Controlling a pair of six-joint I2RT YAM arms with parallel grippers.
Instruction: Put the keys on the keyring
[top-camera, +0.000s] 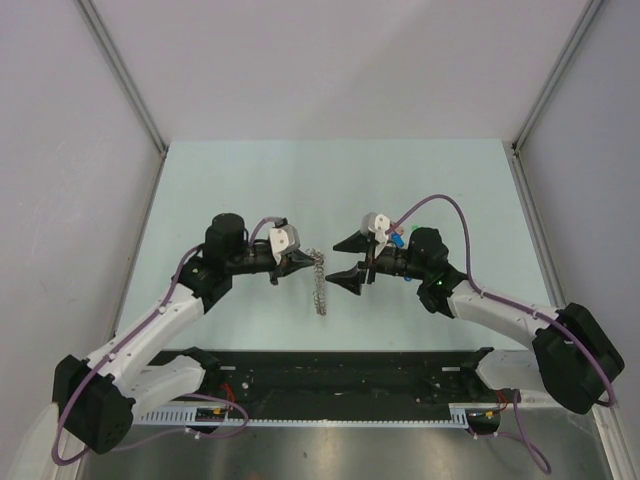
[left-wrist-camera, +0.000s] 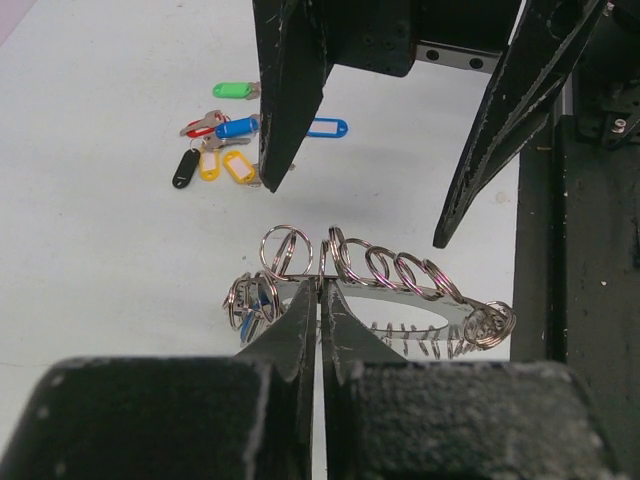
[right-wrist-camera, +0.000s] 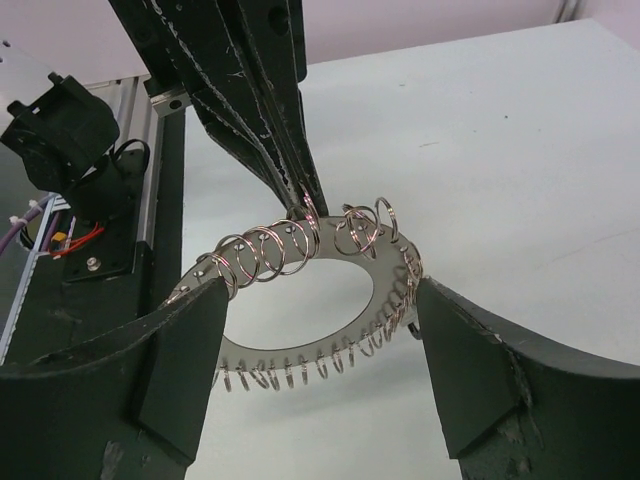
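Note:
The keyring (left-wrist-camera: 400, 290) is a flat grey ring rimmed with many small wire loops. My left gripper (left-wrist-camera: 320, 285) is shut on its rim and holds it above the table. In the top view the keyring (top-camera: 320, 285) hangs edge-on between the two grippers. My right gripper (right-wrist-camera: 322, 290) is open, both fingers just short of the keyring (right-wrist-camera: 300, 350) without touching it. The left gripper's fingers (right-wrist-camera: 290, 170) pinch the far rim there. The keys (left-wrist-camera: 225, 150), with coloured heads, lie loose on the table beyond the right gripper (left-wrist-camera: 355, 212). Something blue shows among the loops at the ring's left end.
In the top view the keys (top-camera: 398, 240) lie partly hidden beside the right wrist. A black rail with wiring (top-camera: 340, 375) runs along the near table edge. Grey walls enclose the pale table (top-camera: 330, 180) on three sides.

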